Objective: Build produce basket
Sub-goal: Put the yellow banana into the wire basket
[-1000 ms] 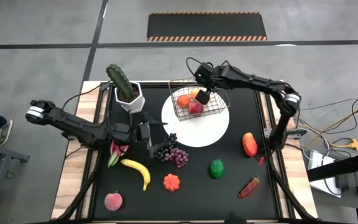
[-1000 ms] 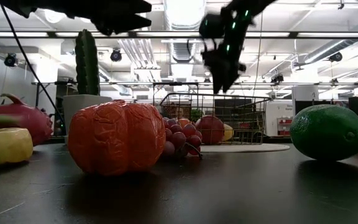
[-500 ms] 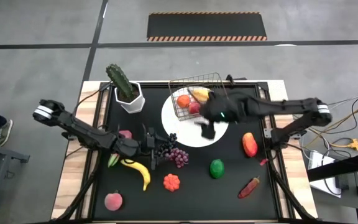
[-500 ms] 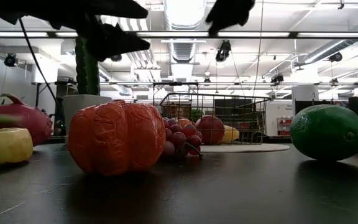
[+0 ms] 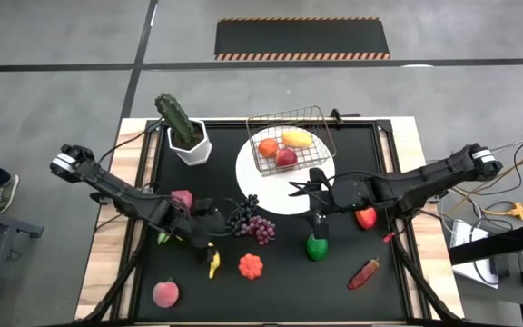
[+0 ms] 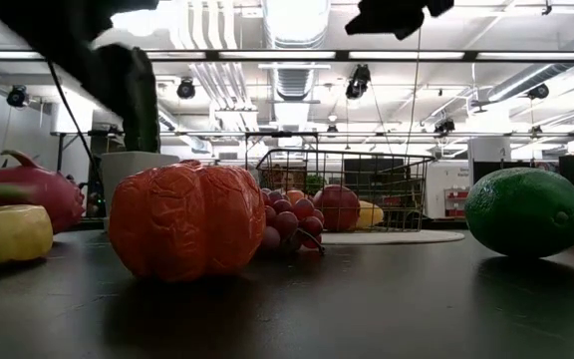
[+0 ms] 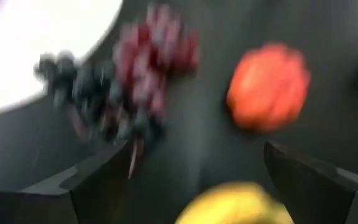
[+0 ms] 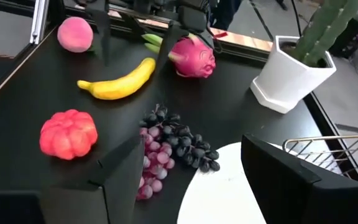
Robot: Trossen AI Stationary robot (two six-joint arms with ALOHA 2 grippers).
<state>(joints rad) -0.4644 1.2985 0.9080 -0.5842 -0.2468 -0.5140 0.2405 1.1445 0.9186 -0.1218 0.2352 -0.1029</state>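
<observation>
High view: the right gripper (image 5: 318, 221) has swung from the basket (image 5: 289, 145) at upper centre down over the green fruit (image 5: 317, 246), open and empty, while the left gripper (image 5: 209, 243), open and empty, has dropped over the banana (image 5: 213, 264) for the next picks.

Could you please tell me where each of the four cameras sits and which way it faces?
High: overhead, straight down; both arms, basket.
Low: table height, level; orange pumpkin, arms overhead.
Left wrist: over banana and pumpkin; left gripper open.
Right wrist: right gripper open, facing grapes.
All four views share the grapes.
</observation>
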